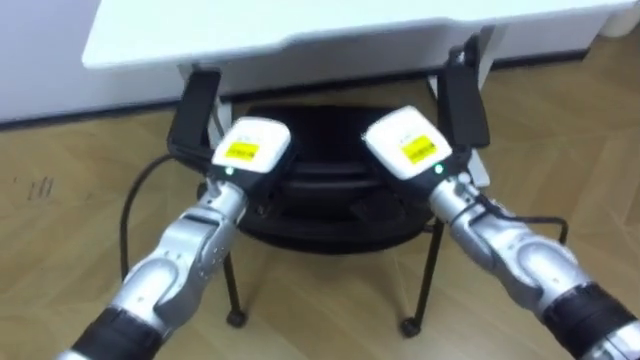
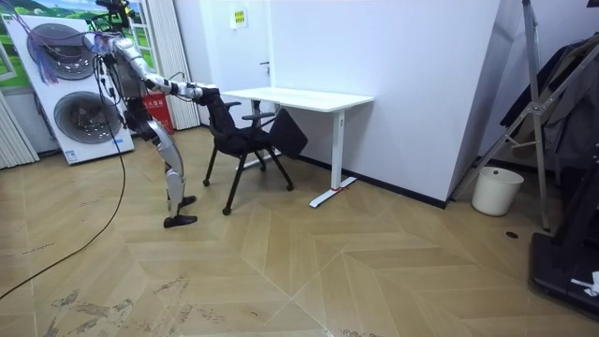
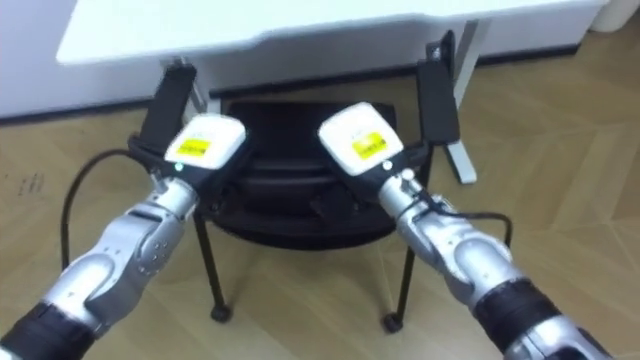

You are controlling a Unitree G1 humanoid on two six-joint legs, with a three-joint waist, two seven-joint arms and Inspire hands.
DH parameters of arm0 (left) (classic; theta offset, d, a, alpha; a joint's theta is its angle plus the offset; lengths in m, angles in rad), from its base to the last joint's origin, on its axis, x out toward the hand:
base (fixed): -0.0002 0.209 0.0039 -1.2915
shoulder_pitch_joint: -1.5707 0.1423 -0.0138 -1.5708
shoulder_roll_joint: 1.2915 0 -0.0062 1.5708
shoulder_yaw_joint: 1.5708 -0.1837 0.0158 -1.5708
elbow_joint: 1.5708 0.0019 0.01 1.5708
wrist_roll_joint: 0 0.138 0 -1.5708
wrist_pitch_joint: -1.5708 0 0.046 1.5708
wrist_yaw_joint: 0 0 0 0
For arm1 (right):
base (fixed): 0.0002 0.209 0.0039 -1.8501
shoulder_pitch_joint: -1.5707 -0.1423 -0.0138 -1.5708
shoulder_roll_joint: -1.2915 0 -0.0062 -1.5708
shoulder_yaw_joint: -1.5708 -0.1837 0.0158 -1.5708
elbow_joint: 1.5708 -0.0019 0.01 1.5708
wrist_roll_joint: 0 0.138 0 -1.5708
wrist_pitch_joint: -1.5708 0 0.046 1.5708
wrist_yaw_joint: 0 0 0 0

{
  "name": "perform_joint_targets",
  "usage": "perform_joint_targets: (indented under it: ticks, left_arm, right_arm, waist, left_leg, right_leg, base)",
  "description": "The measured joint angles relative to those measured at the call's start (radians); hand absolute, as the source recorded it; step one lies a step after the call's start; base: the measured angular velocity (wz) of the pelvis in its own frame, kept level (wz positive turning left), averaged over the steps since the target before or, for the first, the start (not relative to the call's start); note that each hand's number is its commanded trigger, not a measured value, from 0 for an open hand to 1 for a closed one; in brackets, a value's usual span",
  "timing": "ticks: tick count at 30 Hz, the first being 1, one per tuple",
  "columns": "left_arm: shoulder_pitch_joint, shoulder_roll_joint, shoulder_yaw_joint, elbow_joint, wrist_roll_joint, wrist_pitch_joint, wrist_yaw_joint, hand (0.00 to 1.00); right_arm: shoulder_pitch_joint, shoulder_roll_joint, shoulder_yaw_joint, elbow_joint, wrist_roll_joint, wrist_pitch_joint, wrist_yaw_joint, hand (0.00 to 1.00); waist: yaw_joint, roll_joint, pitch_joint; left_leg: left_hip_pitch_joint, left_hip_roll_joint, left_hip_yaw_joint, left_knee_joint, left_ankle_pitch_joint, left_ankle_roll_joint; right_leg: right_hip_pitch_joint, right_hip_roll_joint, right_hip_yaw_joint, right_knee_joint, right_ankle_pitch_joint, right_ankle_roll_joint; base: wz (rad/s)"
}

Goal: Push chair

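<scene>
My left hand [image 1: 250, 150] and right hand [image 1: 408, 143] rest on the back of the black chair [image 1: 320, 215] at my 12 o'clock, just in front of the white desk [image 1: 300, 30]. My fingers are hidden over the chair's back, so I cannot tell their curl. If I push unevenly, it may swing toward 11 or 1 and jam an armrest [image 1: 465, 90] against the desk edge

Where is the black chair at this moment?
The chair stands centred in the eye views, partly under the white desk, left hand and right hand at its back.
</scene>
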Motion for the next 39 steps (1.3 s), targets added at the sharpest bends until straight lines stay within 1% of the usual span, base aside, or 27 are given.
perform_joint_targets:
  ticks: [1,2,3,4,5,9,10,11,12,14,16,19,22,23,25,26,27,28,29,30,31,32,33,34,35,36,39]
  left_arm:
    - [-0.001,0.002,-0.003,0.0,0.0,-0.004,-0.001,1.0]
    - [-0.007,0.004,-0.009,0.003,0.003,-0.006,-0.002,1.0]
    - [-0.01,0.018,-0.018,0.001,0.007,-0.019,-0.001,1.0]
    - [-0.01,0.023,-0.017,0.001,0.007,-0.025,0.001,1.0]
    - [-0.012,0.026,-0.007,0.001,0.006,-0.03,0.0,1.0]
    - [-0.014,0.033,0.0,-0.001,0.019,-0.042,-0.01,1.0]
    - [-0.014,0.036,0.002,-0.003,0.022,-0.046,-0.01,1.0]
    - [-0.015,0.041,0.004,-0.007,0.024,-0.049,-0.01,1.0]
    - [-0.016,0.053,0.005,-0.007,0.023,-0.057,-0.012,1.0]
    - [-0.015,0.056,0.01,-0.006,0.023,-0.06,-0.015,1.0]
    - [-0.015,0.057,0.022,-0.005,0.023,-0.069,-0.016,1.0]
    - [-0.014,0.062,0.026,-0.004,0.023,-0.075,-0.017,1.0]
    - [-0.021,0.063,0.037,-0.003,0.024,-0.091,-0.031,1.0]
    - [-0.028,0.067,0.038,0.004,0.024,-0.1,-0.037,1.0]
    - [-0.032,0.069,0.037,0.009,0.031,-0.109,-0.05,1.0]
    - [-0.028,0.071,0.041,0.013,0.037,-0.115,-0.05,1.0]
    - [-0.029,0.079,0.042,0.013,0.037,-0.117,-0.05,1.0]
    - [-0.029,0.083,0.045,0.015,0.037,-0.12,-0.049,1.0]
    - [-0.028,0.095,0.048,0.018,0.037,-0.13,-0.047,1.0]
    - [-0.028,0.113,0.05,0.017,0.036,-0.14,-0.038,1.0]
    - [-0.027,0.118,0.05,0.015,0.036,-0.143,-0.033,1.0]
    - [-0.023,0.124,0.052,0.013,0.036,-0.147,-0.021,1.0]
    - [-0.017,0.128,0.053,0.016,0.034,-0.148,-0.011,1.0]
    - [-0.016,0.127,0.053,0.017,0.034,-0.148,-0.009,1.0]
    - [-0.014,0.129,0.06,0.021,0.03,-0.157,-0.008,1.0]
    - [-0.009,0.131,0.064,0.02,0.025,-0.164,-0.008,1.0]
    - [0.001,0.131,0.073,0.006,0.023,-0.164,-0.007,1.0]
  right_arm:
    - [0.011,-0.002,-0.006,-0.005,0.0,0.004,-0.001,1.0]
    - [0.036,0.005,-0.01,-0.021,-0.008,0.027,-0.008,1.0]
    - [0.049,0.009,-0.013,-0.029,-0.007,0.031,-0.016,1.0]
    - [0.052,0.011,-0.013,-0.031,-0.007,0.031,-0.019,1.0]
    - [0.053,0.015,-0.012,-0.035,-0.013,0.037,-0.023,1.0]
    - [0.056,0.031,-0.014,-0.023,-0.022,0.046,-0.038,1.0]
    - [0.056,0.034,-0.015,-0.024,-0.022,0.047,-0.038,1.0]
    - [0.056,0.038,-0.015,-0.025,-0.022,0.05,-0.038,1.0]
    - [0.056,0.047,-0.013,-0.024,-0.018,0.054,-0.035,1.0]
    - [0.055,0.052,-0.012,-0.028,-0.017,0.057,-0.022,1.0]
    - [0.052,0.054,-0.01,-0.041,-0.017,0.067,-0.008,1.0]
    - [0.052,0.064,-0.003,-0.058,-0.013,0.081,0.022,1.0]
    - [0.058,0.063,-0.002,-0.075,-0.014,0.088,0.029,1.0]
    - [0.058,0.065,0.0,-0.075,-0.014,0.089,0.034,1.0]
    - [0.057,0.07,0.012,-0.072,-0.004,0.098,0.037,1.0]
    - [0.057,0.076,0.017,-0.068,-0.003,0.104,0.044,1.0]
    - [0.056,0.081,0.025,-0.068,-0.004,0.114,0.044,1.0]
    - [0.053,0.086,0.03,-0.068,-0.004,0.118,0.045,1.0]
    - [0.053,0.095,0.035,-0.07,-0.004,0.123,0.05,1.0]
    - [0.053,0.098,0.04,-0.086,-0.001,0.123,0.065,1.0]
    - [0.053,0.1,0.046,-0.096,0.003,0.122,0.071,1.0]
    - [0.052,0.093,0.054,-0.111,0.013,0.115,0.084,1.0]
    - [0.053,0.09,0.061,-0.122,0.015,0.109,0.096,1.0]
    - [0.053,0.086,0.066,-0.131,0.015,0.109,0.104,1.0]
    - [0.053,0.079,0.072,-0.145,0.019,0.108,0.121,1.0]
    - [0.053,0.077,0.072,-0.155,0.022,0.108,0.137,1.0]
    - [0.049,0.055,0.072,-0.188,0.028,0.108,0.184,1.0]
  waist:
    - [-0.001,-0.003,-0.0029]
    - [-0.019,-0.015,-0.0109]
    - [-0.021,-0.031,-0.0113]
    - [-0.018,-0.036,-0.0124]
    - [-0.014,-0.03,-0.0117]
    - [-0.024,-0.045,-0.0044]
    - [-0.024,-0.047,-0.0062]
    - [-0.023,-0.054,-0.0049]
    - [-0.014,-0.073,-0.0063]
    - [-0.006,-0.081,-0.0069]
    - [-0.006,-0.084,-0.0014]
    - [0.001,-0.091,-0.0004]
    - [-0.007,-0.098,-0.0005]
    - [-0.007,-0.101,-0.0026]
    - [0.001,-0.098,0.0005]
    - [0.012,-0.088,0.0053]
    - [0.015,-0.076,0.0087]
    - [0.016,-0.07,0.0118]
    - [0.016,-0.066,0.0116]
    - [0.013,-0.072,0.008]
    - [0.011,-0.078,0.0049]
    - [0.006,-0.09,-0.0016]
    - [0.002,-0.099,-0.0057]
    - [-0.003,-0.101,-0.0058]
    - [-0.008,-0.104,-0.0068]
    - [-0.007,-0.092,-0.0094]
    - [-0.008,-0.084,-0.0083]
  left_leg:
    - [0.008,-0.001,0.011,0.002,0.008,0.039]
    - [0.014,-0.002,0.029,0.002,-0.001,0.052]
    - [0.024,-0.001,0.053,-0.001,-0.006,0.064]
    - [0.027,-0.002,0.063,0.002,-0.01,0.069]
    - [0.024,0.005,0.071,0.022,-0.024,0.075]
    - [0.03,0.003,0.08,0.045,-0.059,0.087]
    - [0.027,0.004,0.087,0.047,-0.061,0.09]
    - [0.023,0.005,0.1,0.048,-0.065,0.095]
    - [0.027,0.001,0.119,0.054,-0.073,0.1]
    - [0.029,0.0,0.127,0.072,-0.085,0.099]
    - [0.023,-0.001,0.124,0.096,-0.095,0.098]
    - [0.016,-0.007,0.1,0.126,-0.109,0.087]
    - [-0.005,-0.041,0.032,0.139,-0.108,0.086]
    - [-0.012,-0.056,-0.008,0.139,-0.103,0.081]
    - [-0.007,-0.071,-0.079,0.139,-0.093,0.076]
    - [-0.005,-0.073,-0.133,0.136,-0.091,0.071]
    - [-0.003,-0.075,-0.189,0.119,-0.084,0.057]
    - [0.0,-0.076,-0.219,0.105,-0.078,0.048]
    - [0.006,-0.093,-0.288,0.069,-0.058,0.03]
    - [0.006,-0.116,-0.363,0.038,-0.034,0.014]
    - [0.004,-0.132,-0.4,0.027,-0.027,0.005]
    - [-0.001,-0.16,-0.465,0.022,-0.018,-0.012]
    - [-0.003,-0.169,-0.492,0.028,-0.011,-0.03]
    - [-0.004,-0.165,-0.488,0.037,-0.015,-0.037]
    - [-0.01,-0.128,-0.447,0.071,-0.032,-0.055]
    - [-0.02,-0.079,-0.402,0.113,-0.053,-0.068]
    - [-0.031,-0.037,-0.362,0.111,-0.048,-0.089]
  right_leg:
    - [-0.001,0.002,-0.01,0.021,-0.012,0.006]
    - [0.005,-0.005,-0.03,0.038,-0.031,0.011]
    - [0.015,0.0,-0.069,0.052,-0.024,0.01]
    - [0.022,0.0,-0.09,0.043,-0.033,-0.003]
    - [0.027,-0.001,-0.101,0.03,-0.033,-0.006]
    - [0.031,-0.016,-0.102,0.034,-0.041,0.006]
    - [0.031,-0.019,-0.101,0.038,-0.046,0.007]
    - [0.028,-0.026,-0.099,0.061,-0.055,0.017]
    - [0.024,-0.046,-0.113,0.143,-0.078,0.021]
    - [0.036,-0.065,-0.151,0.226,-0.103,0.027]
    - [0.032,-0.079,-0.165,0.247,-0.113,0.037]
    - [0.016,-0.082,-0.15,0.296,-0.116,0.035]
    - [-0.004,-0.089,-0.148,0.347,-0.106,0.018]
    - [-0.005,-0.083,-0.149,0.351,-0.099,0.008]
    - [-0.02,-0.052,-0.127,0.362,-0.077,0.009]
    - [-0.036,-0.014,-0.084,0.35,-0.09,0.011]
    - [-0.052,0.023,-0.064,0.283,-0.1,0.007]
    - [-0.058,0.04,-0.05,0.232,-0.1,0.005]
    - [-0.068,0.066,-0.027,0.124,-0.087,0.001]
    - [-0.084,0.087,0.023,0.021,-0.052,0.004]
    - [-0.087,0.091,0.048,-0.022,-0.035,0.003]
    - [-0.085,0.087,0.058,-0.06,0.012,0.009]
    - [-0.073,0.076,0.021,-0.055,0.037,-0.018]
    - [-0.064,0.058,-0.021,-0.049,0.049,-0.03]
    - [-0.054,0.019,-0.11,-0.023,0.057,-0.047]
    - [-0.039,0.01,-0.18,-0.008,0.037,-0.069]
    - [-0.013,-0.003,-0.271,0.02,-0.005,-0.088]
  base:
    - [-0.3]
    - [0.11]
    - [0.1]
    - [-0.26]
    - [-0.28]
    - [-0.11]
    - [-0.07]
    - [-0.06]
    - [-0.09]
    - [-0.12]
    - [-0.03]
    - [0.04]
    - [0.22]
    - [0.13]
    - [-0.01]
    - [-0.16]
    - [-0.15]
    - [0.06]
    - [0.35]
    - [0.51]
    - [0.71]
    - [0.81]
    - [0.86]
    - [0.83]
    - [0.64]
    - [0.49]
    - [0.42]
